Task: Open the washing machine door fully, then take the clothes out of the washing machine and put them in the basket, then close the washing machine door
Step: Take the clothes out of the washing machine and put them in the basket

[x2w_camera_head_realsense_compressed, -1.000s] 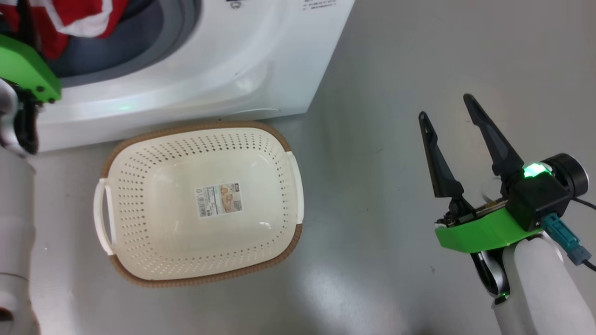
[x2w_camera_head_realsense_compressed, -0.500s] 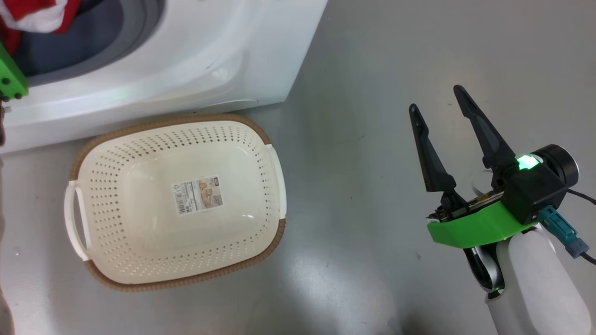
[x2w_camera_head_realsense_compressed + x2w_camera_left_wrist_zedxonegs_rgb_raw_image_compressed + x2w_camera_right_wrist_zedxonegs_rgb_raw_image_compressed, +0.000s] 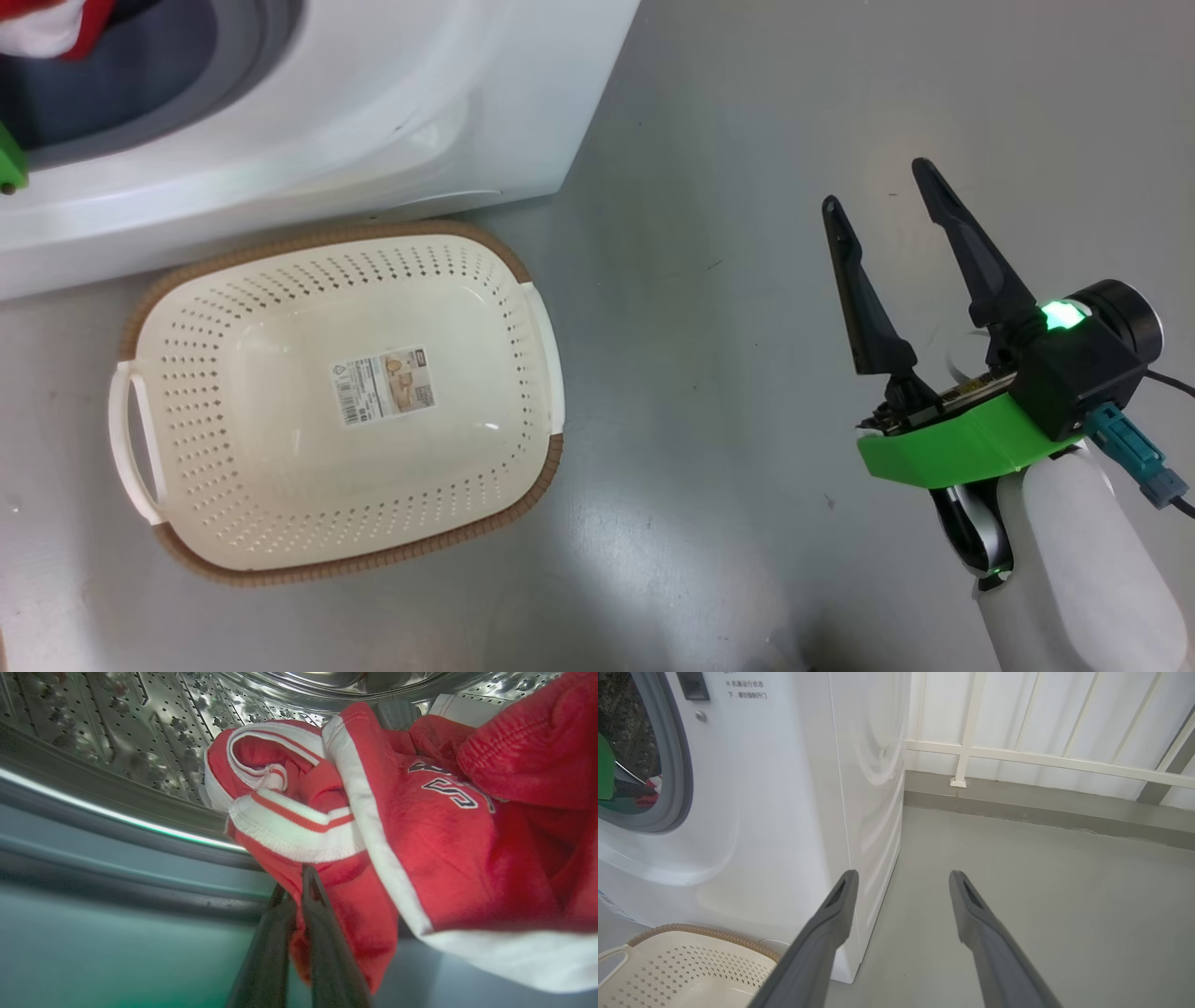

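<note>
Left fingers (image 3: 322,952) have clamped onto the clothes (image 3: 444,835); right fingers (image 3: 973,252) gape wide, empty

Even, bright light. In the head view a soft glare patch lies on the floor (image 3: 644,560) at 6 o'clock. The left wrist view blurs toward 7 o'clock; steel inside the washing machine (image 3: 117,732) glints at 11 o'clock.

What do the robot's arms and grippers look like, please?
The right gripper has two long, dark, tapering fingers on a black block with a glowing green light, above a bright green bracket. A teal connector with a dark cable plugs in beside the smooth white forearm. The left gripper shows the same dark fingers.
</note>
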`<state>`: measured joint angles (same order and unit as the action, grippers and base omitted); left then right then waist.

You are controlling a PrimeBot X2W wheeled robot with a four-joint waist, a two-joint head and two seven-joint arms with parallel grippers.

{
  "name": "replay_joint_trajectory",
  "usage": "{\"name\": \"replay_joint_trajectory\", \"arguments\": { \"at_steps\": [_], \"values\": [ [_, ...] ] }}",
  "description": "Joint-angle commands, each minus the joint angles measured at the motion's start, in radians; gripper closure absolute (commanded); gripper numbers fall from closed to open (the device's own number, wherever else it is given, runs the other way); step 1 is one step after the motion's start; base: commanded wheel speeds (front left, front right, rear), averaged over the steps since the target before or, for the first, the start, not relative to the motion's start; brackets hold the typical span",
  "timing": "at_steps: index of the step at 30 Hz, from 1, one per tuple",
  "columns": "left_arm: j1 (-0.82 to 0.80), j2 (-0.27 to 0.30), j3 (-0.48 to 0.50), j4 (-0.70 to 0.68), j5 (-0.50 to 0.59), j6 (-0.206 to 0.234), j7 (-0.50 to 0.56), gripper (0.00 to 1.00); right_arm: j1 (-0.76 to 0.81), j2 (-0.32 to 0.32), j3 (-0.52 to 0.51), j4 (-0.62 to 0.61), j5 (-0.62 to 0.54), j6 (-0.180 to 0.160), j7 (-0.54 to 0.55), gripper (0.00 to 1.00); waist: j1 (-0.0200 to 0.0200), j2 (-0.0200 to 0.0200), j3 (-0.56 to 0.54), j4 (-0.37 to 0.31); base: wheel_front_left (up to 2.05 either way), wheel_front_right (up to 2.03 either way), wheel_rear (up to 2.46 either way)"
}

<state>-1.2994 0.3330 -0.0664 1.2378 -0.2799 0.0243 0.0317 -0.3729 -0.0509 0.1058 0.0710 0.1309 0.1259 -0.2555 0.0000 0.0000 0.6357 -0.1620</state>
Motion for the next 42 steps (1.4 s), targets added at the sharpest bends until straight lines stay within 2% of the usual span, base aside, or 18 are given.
{"name": "replay_joint_trajectory", "arguments": {
  "at_steps": [1, 11, 16, 22, 32, 42],
  "values": [
    [-0.012, 0.047, 0.002, -0.017, 0.0, -0.007, -0.013, 1.0, 0.003, 0.001, 0.016, -0.018, 0.013, 0.005, -0.006, 0.0, 0.0, 0.0, -0.002, 0.002, 0.0, 0.0, 0.0],
    [0.004, 0.043, -0.001, -0.053, -0.015, -0.025, -0.16, 1.0, 0.006, 0.001, 0.011, -0.009, 0.021, 0.005, -0.006, 0.0, 0.0, 0.0, -0.025, 0.016, 0.0, 0.0, 0.0],
    [0.047, 0.03, 0.0, -0.082, -0.029, -0.052, -0.248, 1.0, 0.011, 0.001, 0.004, -0.007, 0.015, 0.005, -0.006, 0.0, 0.0, 0.0, -0.044, 0.031, 0.0, 0.0, 0.0],
    [0.111, 0.015, 0.007, -0.15, -0.042, -0.073, -0.287, 1.0, 0.015, 0.001, 0.003, -0.003, 0.01, 0.005, -0.006, 0.0, 0.0, 0.0, -0.069, 0.052, 0.0, 0.0, 0.0],
    [0.346, -0.04, 0.031, -0.429, -0.032, -0.073, -0.293, 1.0, 0.041, 0.001, -0.001, 0.01, 0.003, 0.005, -0.006, 0.0, 0.0, 0.0, -0.154, 0.085, 0.0, 0.0, 0.0],
    [0.567, -0.084, 0.061, -0.637, -0.025, -0.065, -0.293, 1.0, 0.097, 0.001, -0.025, 0.013, -0.002, 0.005, -0.006, 0.0, 0.0, 0.0, -0.254, 0.103, 0.0, 0.0, 0.0]
  ]
}}
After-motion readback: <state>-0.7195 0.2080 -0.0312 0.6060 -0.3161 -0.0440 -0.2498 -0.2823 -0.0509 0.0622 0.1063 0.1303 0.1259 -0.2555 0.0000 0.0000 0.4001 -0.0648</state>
